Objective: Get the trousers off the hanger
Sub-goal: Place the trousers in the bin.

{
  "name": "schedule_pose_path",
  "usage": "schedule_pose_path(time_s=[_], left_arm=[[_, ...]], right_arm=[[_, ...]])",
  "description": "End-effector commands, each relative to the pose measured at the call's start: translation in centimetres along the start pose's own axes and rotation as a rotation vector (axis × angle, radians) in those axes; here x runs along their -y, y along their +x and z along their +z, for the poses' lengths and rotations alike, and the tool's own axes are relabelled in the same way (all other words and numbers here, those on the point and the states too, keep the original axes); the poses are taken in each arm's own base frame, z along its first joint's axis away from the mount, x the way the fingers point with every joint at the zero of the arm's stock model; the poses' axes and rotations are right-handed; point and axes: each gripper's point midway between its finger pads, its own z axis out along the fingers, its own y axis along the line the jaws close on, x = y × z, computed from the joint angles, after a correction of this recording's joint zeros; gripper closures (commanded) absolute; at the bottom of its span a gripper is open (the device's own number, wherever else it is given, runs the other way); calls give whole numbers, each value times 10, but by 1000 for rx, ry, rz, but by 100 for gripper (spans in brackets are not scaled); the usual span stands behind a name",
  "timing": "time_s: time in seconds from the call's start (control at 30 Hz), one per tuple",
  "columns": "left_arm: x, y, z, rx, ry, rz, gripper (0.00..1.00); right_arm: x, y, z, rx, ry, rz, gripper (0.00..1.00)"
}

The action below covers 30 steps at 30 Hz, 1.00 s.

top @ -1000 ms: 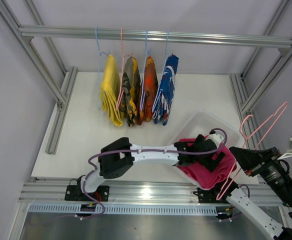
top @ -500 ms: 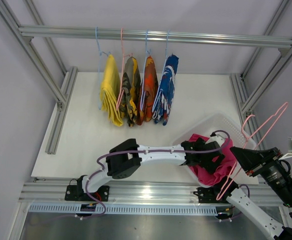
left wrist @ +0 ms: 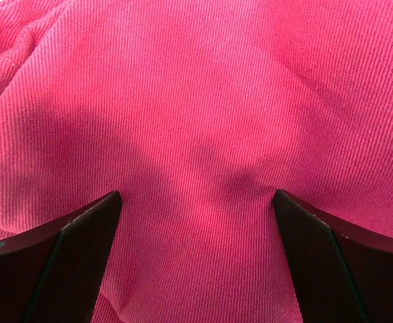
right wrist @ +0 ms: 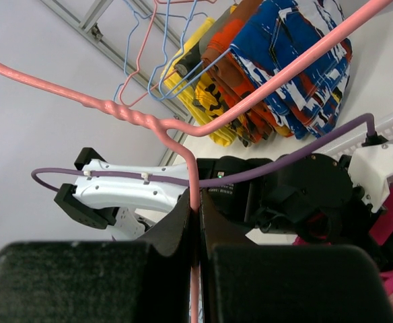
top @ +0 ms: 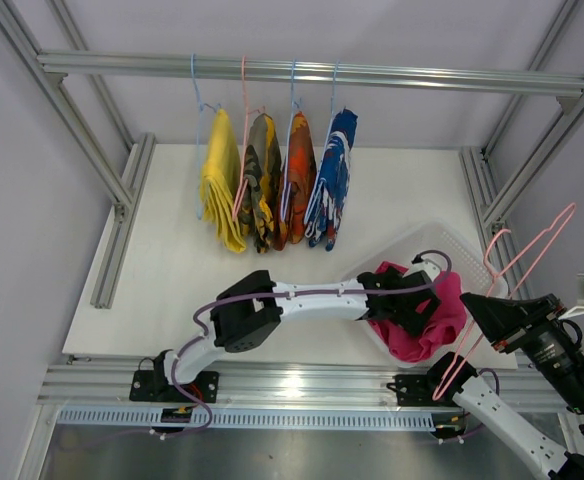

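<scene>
- With left gripper [left wrist: 196, 196] released, spread wide, tips on plain magenta ribbed-cloth trousers [left wrist: 203, 101] straight beneath, inside clear plastic basket [top: 427, 236].
- With right gripper [right wrist: 196, 219] clenched on bare pink wire hanger [right wrist: 194, 171], just right of basket.
- Beyond: four more coloured cloth trousers [top: 272, 185] hanging lengthwise down from metal rail [top: 422, 77], probably nearer left arm [top: 312, 298].

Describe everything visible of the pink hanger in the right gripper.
The pink hanger is thin coated wire with a twisted neck below its hook. It carries no garment and is held tilted in the air, away from the rail. The right gripper is shut on one of its wires.
</scene>
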Motion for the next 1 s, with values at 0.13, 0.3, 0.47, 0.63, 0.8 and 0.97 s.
schedule_pose_path(time_s=[0.13, 0.3, 0.47, 0.63, 0.8, 0.97], left_arm=[[-55, 4, -2, -60, -111, 29, 1], [-38, -21, -27, 14, -52, 50, 1], [-22, -39, -67, 64, -22, 77, 0], [-11, -59, -126, 141, 10, 91, 1], [-8, -76, -180, 209, 37, 87, 1], [-26, -84, -219, 260, -3, 83, 0]], right_arm=[[-1, -8, 7, 38, -10, -13, 100], [-2, -9, 9, 38, -20, -8, 100], [-4, -9, 9, 37, -32, -4, 100], [-7, -8, 10, 31, -48, -10, 100], [-16, -8, 12, 22, -93, 0, 100], [-40, 2, 12, -47, -235, 21, 100]])
